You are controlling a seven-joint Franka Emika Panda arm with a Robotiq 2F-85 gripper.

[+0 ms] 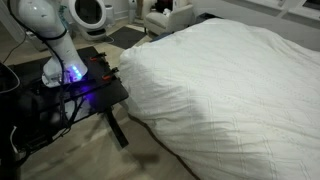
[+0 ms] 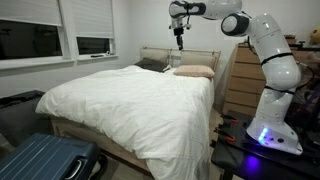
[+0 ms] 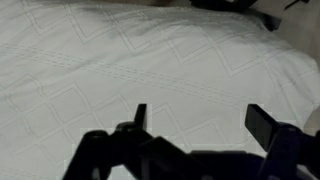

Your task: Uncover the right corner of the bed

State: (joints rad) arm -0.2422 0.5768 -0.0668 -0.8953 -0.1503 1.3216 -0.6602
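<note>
I'm working in a home bedroom: a big bed (image 2: 130,100) under a white duvet (image 1: 230,90), pillows (image 2: 193,71) against a wooden headboard (image 2: 160,53), a pale dresser (image 2: 240,85), blinds (image 2: 95,18) over the windows (image 2: 30,42), a blue suitcase (image 2: 45,160) nearby

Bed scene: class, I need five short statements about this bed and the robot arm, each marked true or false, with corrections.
1. The white duvet covers the bed corner beside the robot's table. True.
2. The gripper is clamped on the duvet. False: it hangs open above it, holding nothing.
3. A blue suitcase sits on the floor near the foot of the bed. True.
4. The bed has no pillows. False: pillows lie at the headboard.
5. The robot's base shows a red light. False: the light is blue.
</note>
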